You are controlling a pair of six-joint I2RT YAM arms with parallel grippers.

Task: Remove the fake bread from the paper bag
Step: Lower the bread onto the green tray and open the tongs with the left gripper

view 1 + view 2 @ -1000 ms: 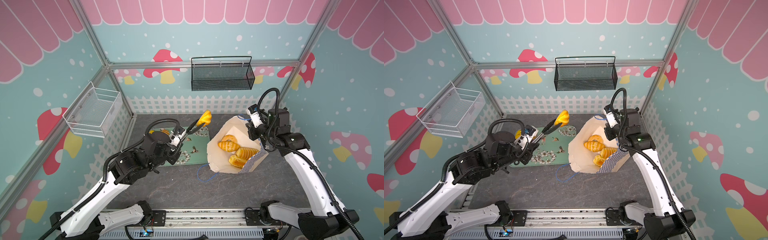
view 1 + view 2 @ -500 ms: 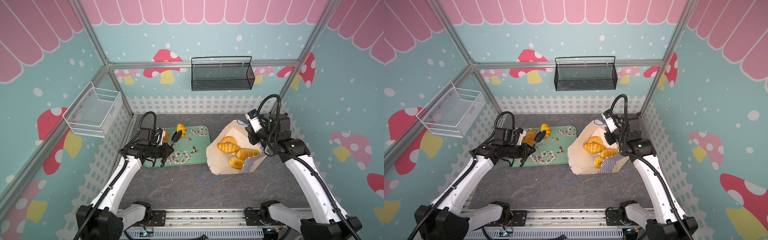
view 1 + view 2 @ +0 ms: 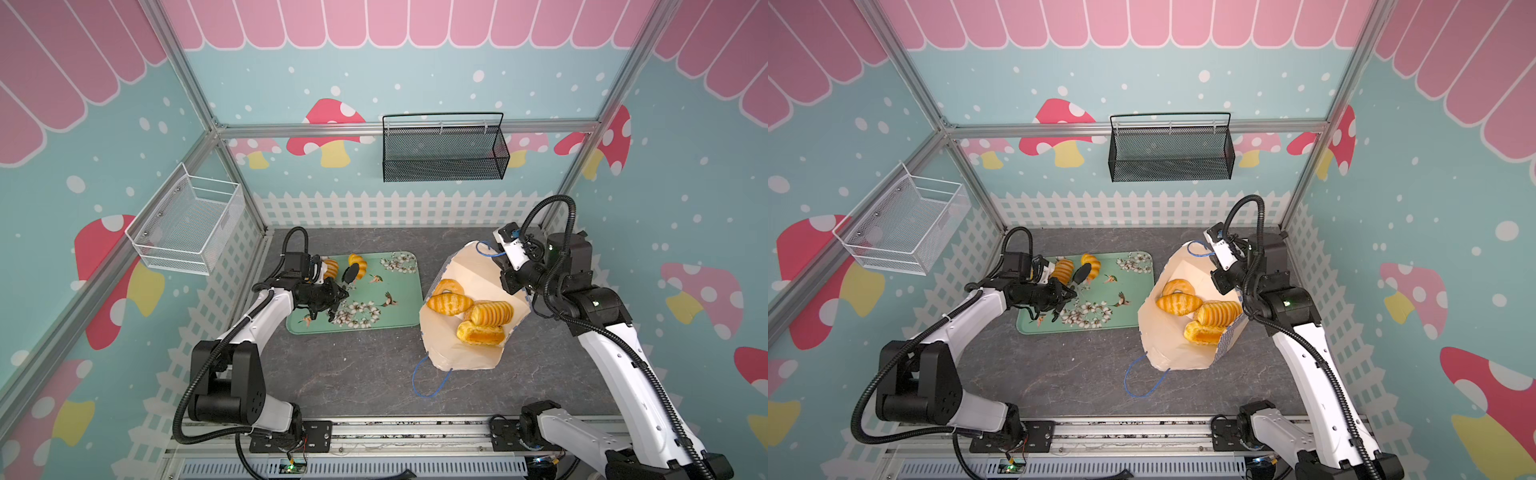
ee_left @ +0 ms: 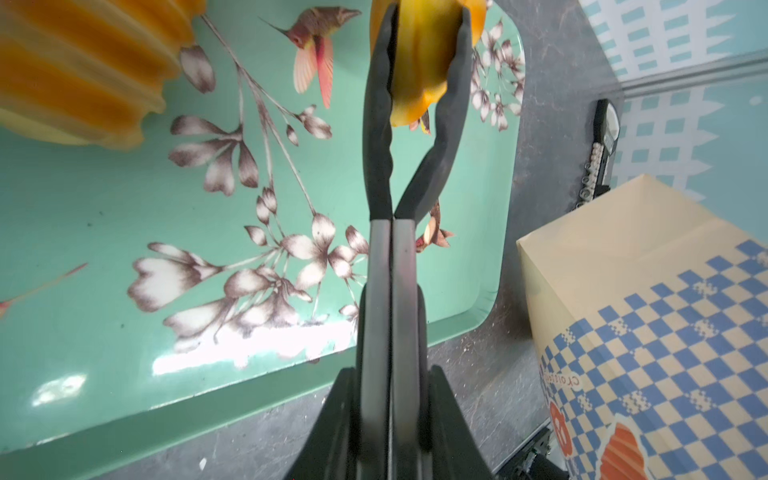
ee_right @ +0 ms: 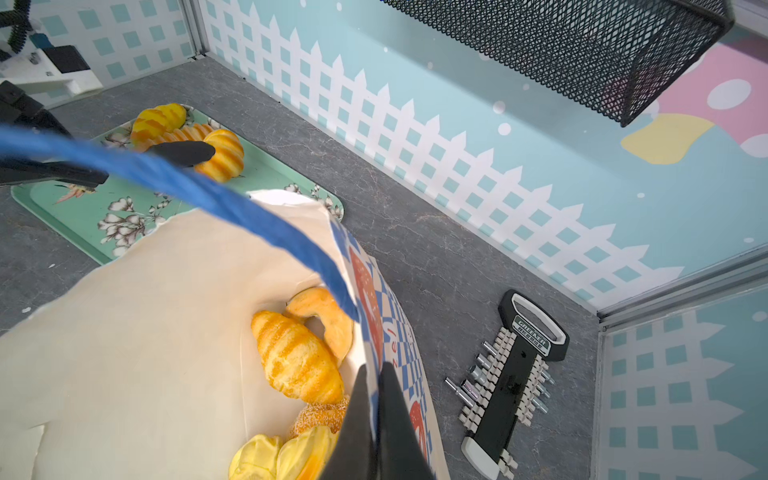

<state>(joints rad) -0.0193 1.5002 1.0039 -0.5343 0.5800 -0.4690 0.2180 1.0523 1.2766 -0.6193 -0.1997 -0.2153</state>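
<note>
The left gripper [image 3: 351, 273] is clamped on tongs holding a ridged golden-orange toy roll [image 3: 359, 264] at the far left part of the mint-green flowered tray [image 3: 401, 309], just beside a ribbed loaf [image 3: 331, 268]. Right of the tray, the right gripper [image 5: 376, 374] is pinched shut on the rim of the cream paper bag with a blue checkered band [image 3: 457, 353], several toy loaves [image 3: 449, 302] inside

Mouth of paper bag [image 3: 461, 353] gapes upward; cord handle [image 3: 484, 249] at far rim; tray [image 3: 405, 309] bare on bag side.

Eight loaves [image 5: 295, 357], one bag [image 3: 457, 353], one tray [image 3: 399, 307].
</note>
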